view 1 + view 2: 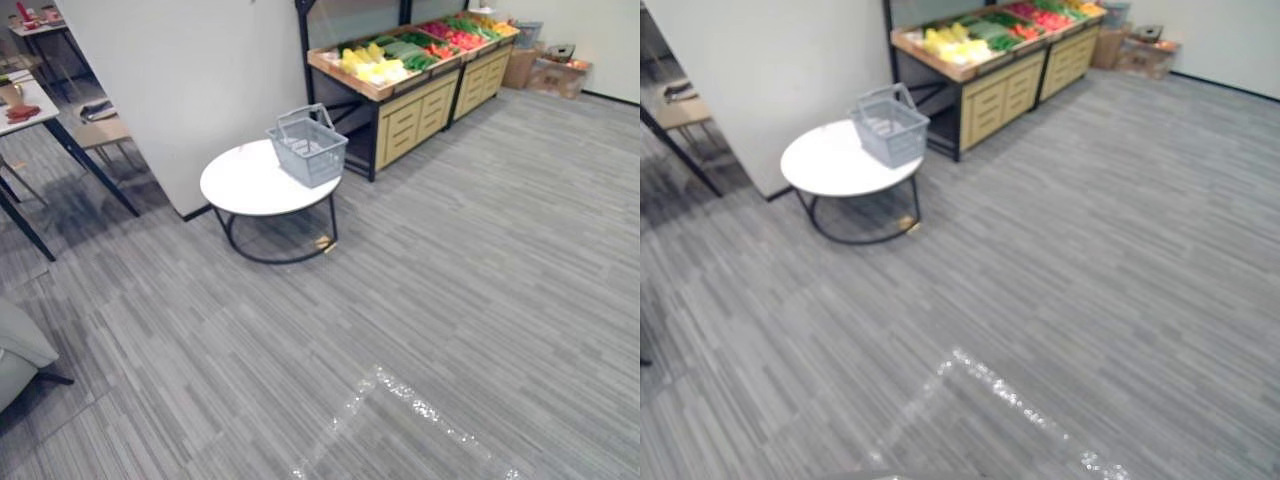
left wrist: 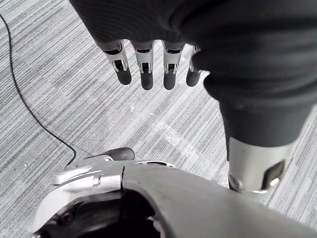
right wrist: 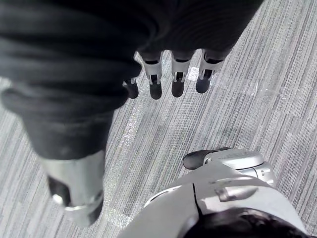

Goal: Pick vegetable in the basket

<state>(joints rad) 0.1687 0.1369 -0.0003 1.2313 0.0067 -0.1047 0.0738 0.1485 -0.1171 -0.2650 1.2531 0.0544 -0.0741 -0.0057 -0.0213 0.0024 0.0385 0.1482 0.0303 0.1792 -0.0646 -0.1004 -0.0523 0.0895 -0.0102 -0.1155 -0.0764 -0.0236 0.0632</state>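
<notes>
Down at six o'clock, right at the near edge, both hands hang over the grey striped carpet (image 1: 480, 270). Left hand (image 2: 144, 67): fingers straight, loosely spread, nothing in them, carpet showing past the dark tips. Right hand (image 3: 177, 74), same story: fingers relaxed and pointing down, holding nothing, well clear of any object.

Moving out along the floor, a corner of shiny tape (image 1: 400, 390) glints on the carpet at about six o'clock. Over at eight o'clock, the edge of a grey chair (image 1: 18, 350) pokes in.

Further out, at eleven o'clock, stands a round white table (image 1: 240, 185) on a black ring frame. On its two o'clock edge sits the grey basket (image 1: 308, 150), upright, handles raised, with one corner hanging a little past the tabletop.

Behind the table a white partition wall (image 1: 190, 80) rises, and at ten o'clock beyond it there are desks (image 1: 30, 105) with small items on them that I can't make out.

Now the far end, at one o'clock: a wooden produce stand (image 1: 410, 110) with pale drawer fronts. That's where the vegetables (image 1: 405, 50) are, yellow ones nearest the basket, green in the middle, red further along. They lie on the stand, apart from the basket. Past the stand, at two o'clock, are cardboard boxes (image 1: 560, 75) against the far wall.
</notes>
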